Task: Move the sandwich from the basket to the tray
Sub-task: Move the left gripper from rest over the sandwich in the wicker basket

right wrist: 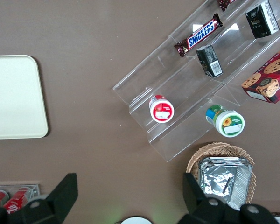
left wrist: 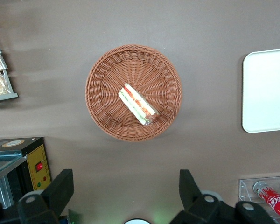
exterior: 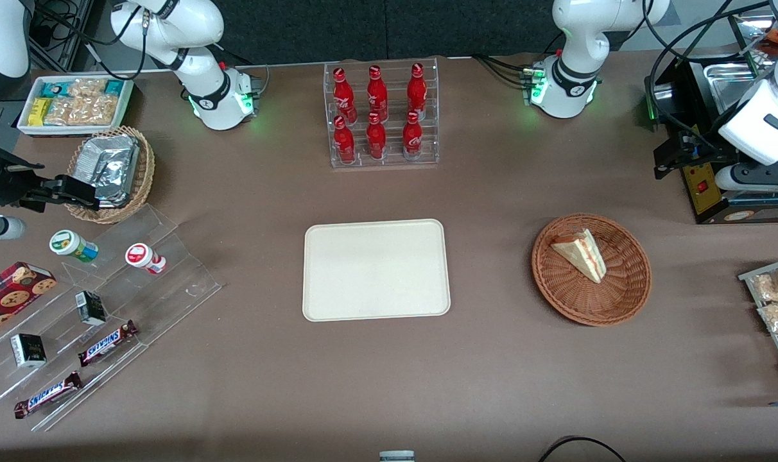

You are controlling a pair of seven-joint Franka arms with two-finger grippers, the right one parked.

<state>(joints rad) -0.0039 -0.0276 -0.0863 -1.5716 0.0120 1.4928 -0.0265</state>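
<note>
My fingers (left wrist: 126,196) hang spread wide, high above the bench (exterior: 492,359). The sandwich (left wrist: 137,104) lies in the basket (left wrist: 102,114); the tray (exterior: 376,269) sits bare beside it. Snickers bars (exterior: 106,342) lie toward the parked arm's end.

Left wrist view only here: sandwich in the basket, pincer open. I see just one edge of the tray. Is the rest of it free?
Observer: Yes. The tray is bare all over; the sandwich lies in the basket.
Operator: What's near the tray?
Observer: A rack of six red bottles, farther from the front camera than the tray, not touching it.
Operator: Pincer?
Observer: The pincer hangs raised toward the working arm's end, farther from the front camera than the basket, touching nothing.
</note>
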